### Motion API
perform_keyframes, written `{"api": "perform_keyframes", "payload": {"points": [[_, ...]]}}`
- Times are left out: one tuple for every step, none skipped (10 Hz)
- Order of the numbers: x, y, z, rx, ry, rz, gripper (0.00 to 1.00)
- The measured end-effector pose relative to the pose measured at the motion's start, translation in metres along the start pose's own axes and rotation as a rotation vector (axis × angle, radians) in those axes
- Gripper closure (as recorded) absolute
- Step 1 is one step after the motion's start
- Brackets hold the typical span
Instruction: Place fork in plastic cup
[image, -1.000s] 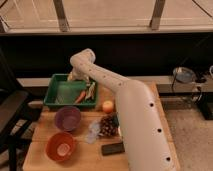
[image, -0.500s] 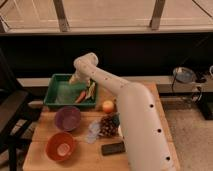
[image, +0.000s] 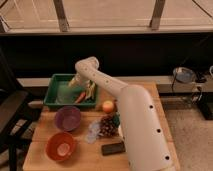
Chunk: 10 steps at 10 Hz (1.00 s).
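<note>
Arm reaches across the bench (image: 41, 127) to the green bin (image: 51, 94) at its back left, and the gripper (image: 76, 82) hangs low over the bin's middle. It points down into the bin, a posture judged to suit a pick from above. The gripper is partly open. The fork (image: 91, 91) lies inside the bin near its right wall, just beside the orange-red piece (image: 80, 97) and to the right of the gripper. It appears as a thin, pale cream strip, slender and light. Its closeness to the orange-red piece risks a wrong or double pick. The cup (image: 93, 132), a clear plastic item, sits on the bench in front of the bin, between the purple bowl (image: 67, 118) and a dark clustered object (image: 107, 126). The fork is not yet in the cup.
</note>
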Motion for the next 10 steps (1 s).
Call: {"api": "perform_keyframes", "payload": {"points": [[-0.002,0.002,0.004,0.003,-0.01,0.009,0.26],[-0.003,0.003,0.005,0.005,-0.015,0.014,0.26],[-0.004,0.004,0.007,0.007,-0.02,0.02,0.26],[-0.005,0.005,0.009,0.008,-0.025,0.024,0.26],[-0.006,0.007,0.012,0.01,-0.03,0.031,0.26],[-0.007,0.008,0.014,0.014,-0.033,0.035,0.26],[-0.008,0.009,0.017,0.018,-0.039,0.037,0.28],[-0.009,0.009,0.017,0.016,-0.042,0.035,0.35],[-0.009,0.011,0.015,0.013,-0.043,0.036,0.45],[-0.009,0.012,0.015,0.012,-0.044,0.037,0.53]]}}
